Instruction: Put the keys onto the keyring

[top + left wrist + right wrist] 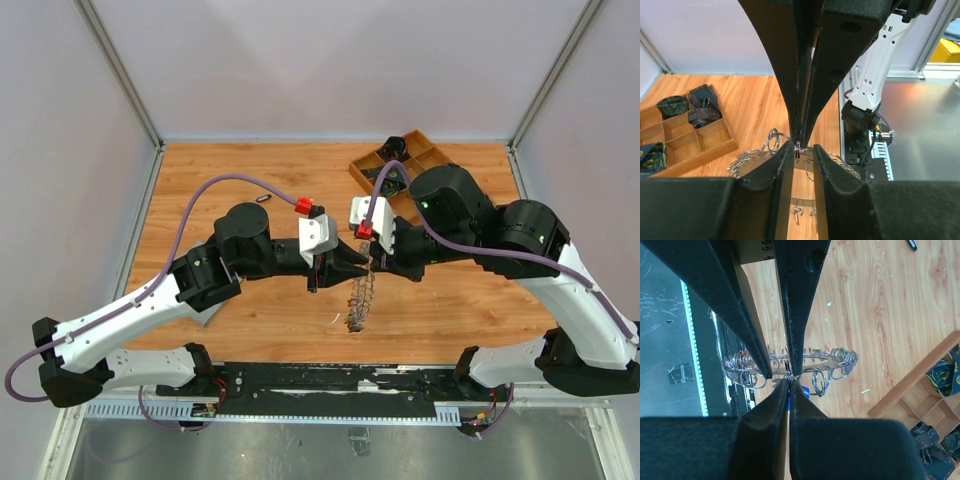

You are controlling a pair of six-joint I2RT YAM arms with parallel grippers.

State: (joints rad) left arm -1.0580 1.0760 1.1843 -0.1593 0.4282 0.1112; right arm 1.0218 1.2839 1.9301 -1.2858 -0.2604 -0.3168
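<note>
The keyring (362, 295) hangs upright above the table's middle, a flat silver band crowded with small split rings and keys. My left gripper (350, 262) comes from the left and its fingers straddle the band at the top, still open around it. In the left wrist view the left gripper (803, 146) frames the keyring (747, 157) below. My right gripper (789, 380) is shut on the keyring itself, its tip between the left fingers (790, 315). The right gripper (372, 258) meets the left one tip to tip.
A wooden compartment tray (425, 160) with dark bundles stands at the back right, also seen as the tray (685, 145) and tray (920, 405). A small dark object (262, 199) lies behind the left arm. A black rail (330, 385) runs along the near edge.
</note>
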